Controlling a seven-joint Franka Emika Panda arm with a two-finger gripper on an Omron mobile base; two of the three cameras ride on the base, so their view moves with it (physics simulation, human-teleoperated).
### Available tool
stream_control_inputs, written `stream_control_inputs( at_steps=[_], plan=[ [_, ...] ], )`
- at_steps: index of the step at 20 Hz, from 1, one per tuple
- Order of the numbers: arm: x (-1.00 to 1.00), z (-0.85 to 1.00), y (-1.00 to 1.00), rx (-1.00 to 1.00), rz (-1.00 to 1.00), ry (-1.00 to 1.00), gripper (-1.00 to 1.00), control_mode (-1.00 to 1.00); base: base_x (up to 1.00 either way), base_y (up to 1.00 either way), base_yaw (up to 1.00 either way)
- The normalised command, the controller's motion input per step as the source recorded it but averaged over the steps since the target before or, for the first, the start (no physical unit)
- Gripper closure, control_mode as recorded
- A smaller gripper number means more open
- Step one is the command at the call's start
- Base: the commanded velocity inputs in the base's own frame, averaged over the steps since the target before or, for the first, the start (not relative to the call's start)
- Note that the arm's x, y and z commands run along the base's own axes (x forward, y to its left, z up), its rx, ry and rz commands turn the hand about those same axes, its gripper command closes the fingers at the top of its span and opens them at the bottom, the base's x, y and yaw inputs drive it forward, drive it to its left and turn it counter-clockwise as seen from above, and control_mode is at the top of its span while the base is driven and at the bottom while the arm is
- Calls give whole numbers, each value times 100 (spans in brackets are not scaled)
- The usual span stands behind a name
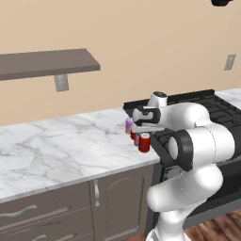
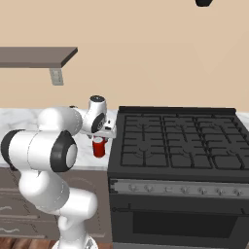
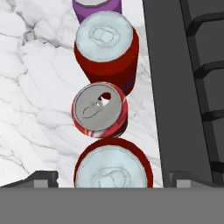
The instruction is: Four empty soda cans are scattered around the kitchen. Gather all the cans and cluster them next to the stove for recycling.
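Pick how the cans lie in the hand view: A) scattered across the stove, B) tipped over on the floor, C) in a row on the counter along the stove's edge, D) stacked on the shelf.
C: four cans stand upright in a line on the marble counter, beside the stove.

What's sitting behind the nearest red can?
Behind the nearest red can stand two more red cans in a row, then a purple can, mostly cut off by the frame.

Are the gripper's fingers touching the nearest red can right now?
Apart. In the hand view the two fingertips stand wide of the nearest red can, with bare marble showing between each tip and the can's side.
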Motion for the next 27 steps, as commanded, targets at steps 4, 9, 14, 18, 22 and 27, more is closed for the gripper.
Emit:
stream_control_inputs(
  at_steps=[4,9,14,18,22,27],
  plan=[
    [0,72,0,0,0,6,-100,-100,0,0,0],
    [-25,54,0,-2,0,7,-100,-100,0,0,0],
    [-47,51,1,-4,0,-7,-100,-100,0,0,0],
    [-59,37,-1,-6,1,-11,-100,-100,0,0,0],
    [-67,34,-6,-1,0,-16,-100,-100,0,0,0],
    [-40,4,-4,7,0,-9,-100,-100,0,0,0]
  ],
)
